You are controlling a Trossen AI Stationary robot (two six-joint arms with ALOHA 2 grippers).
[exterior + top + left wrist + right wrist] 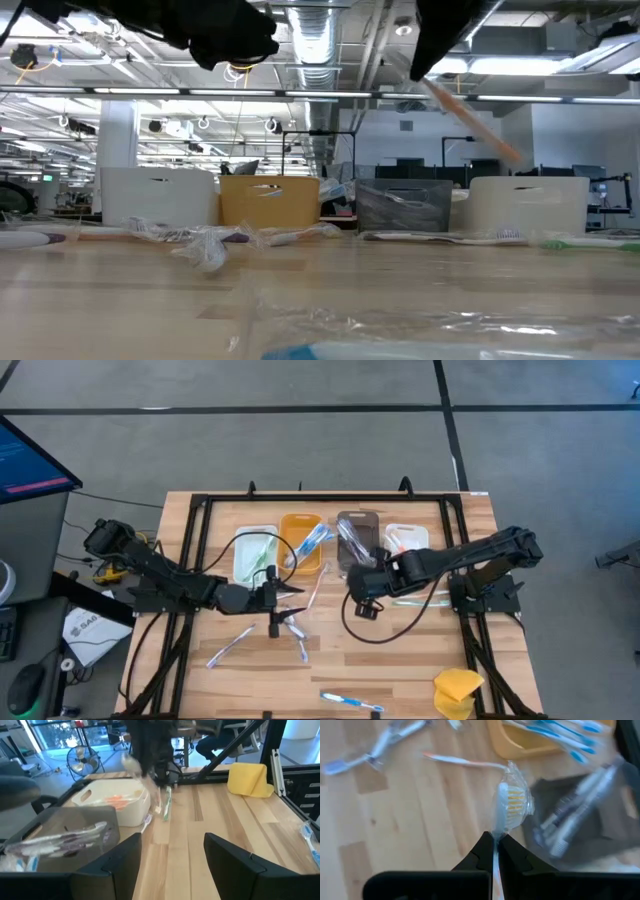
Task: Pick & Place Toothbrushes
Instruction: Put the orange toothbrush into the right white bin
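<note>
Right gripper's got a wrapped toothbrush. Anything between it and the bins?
Nothing visible. The right gripper is shut on a toothbrush and hangs over bare table beside the grey bin. The left gripper is open, off to the side near the white bin.

Four bins [300, 540] in a row, one yellow lump [458, 690], two arms.

The left arm reaches in from the left edge of the tabletop, elbow bent, its wrist near the middle. The left claw [276, 600] hangs there with its two dark fingers [120, 865] spread wide apart, gripping nothing. The right arm stretches in from the right side, its wrist pointing toward the centre. The right claw [495, 842] is pinched tightly together, raised above the tabletop.
</note>
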